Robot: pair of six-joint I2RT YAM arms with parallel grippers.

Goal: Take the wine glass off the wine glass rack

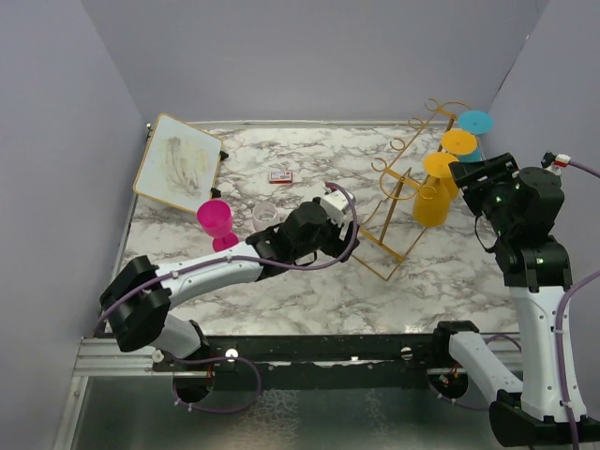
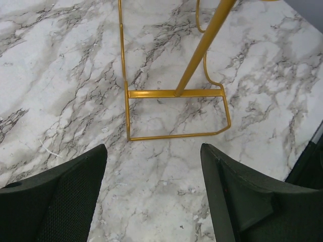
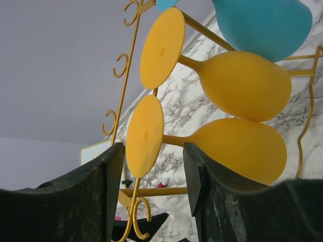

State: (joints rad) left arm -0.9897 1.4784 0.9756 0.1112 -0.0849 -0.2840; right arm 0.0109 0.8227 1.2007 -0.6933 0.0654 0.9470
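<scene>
We reckon the step in hand is getting a hold on the lower yellow wine glass [image 3: 237, 148]. It hangs upside down by its foot on the right side of the gold wine glass rack [image 1: 398, 192], with the upper yellow glass [image 3: 242, 83] just above it and their bowls seemingly touching. The right gripper [image 3: 154, 151] is partly open, one finger on either side of the glass's foot disc, and it isn't clamped on anything yet as far as we can see. To do this well, we'd say pinch the stem right under the disc instead of the thin edge. Then slide the glass out along the hooks rather than yanking, because that wire frame looks tippy and the neighbour glass could get knocked. The right arm stands tall from its base, elbow folded, wrist turned in at the rack from the side. The left arm stretches low across the marble table [image 2: 60, 75], and the left gripper [image 2: 154, 171] gapes wide and empty just short of the rack's base, handy for steadying it.
</scene>
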